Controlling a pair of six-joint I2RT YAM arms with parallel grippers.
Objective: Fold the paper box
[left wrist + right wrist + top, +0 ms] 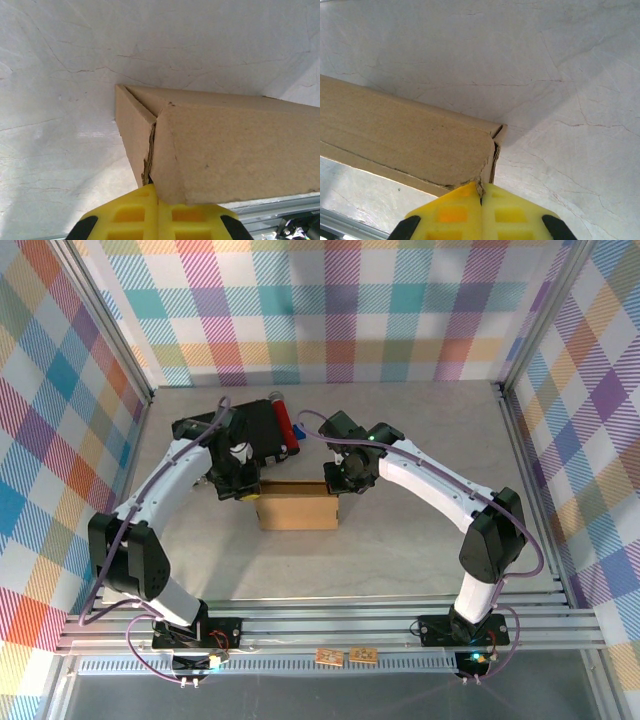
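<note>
Paper box: the plain brown cardboard paper box (297, 510) lies flat near the middle of the pale marbled grey table (420, 450), its long side running left to right.
Box shape: a low oblong block with its panels folded up. The left wrist view shows a short end wall meeting a long panel at the corner of the paper box (240, 150), with ragged cardboard layers in the seam.
Right end: in the right wrist view the long panel of the paper box (405, 132) ends in a folded corner with a narrow gap behind it.
Left gripper: the left gripper (246, 490) sits at the box's far left corner. Its yellow fingers (132, 215) are pressed together, pinching the cardboard edge at that corner.
Right gripper: the right gripper (336, 486) sits at the far right corner. Its yellow fingers (512, 212) are likewise pressed close on the frayed corner edge.
Behind the box: a black rectangular case (262, 425) lies near the far edge of the table, with a red cylinder (286, 421) along its right side.
Surround: multicoloured plaid walls (340, 310) enclose the table.
</note>
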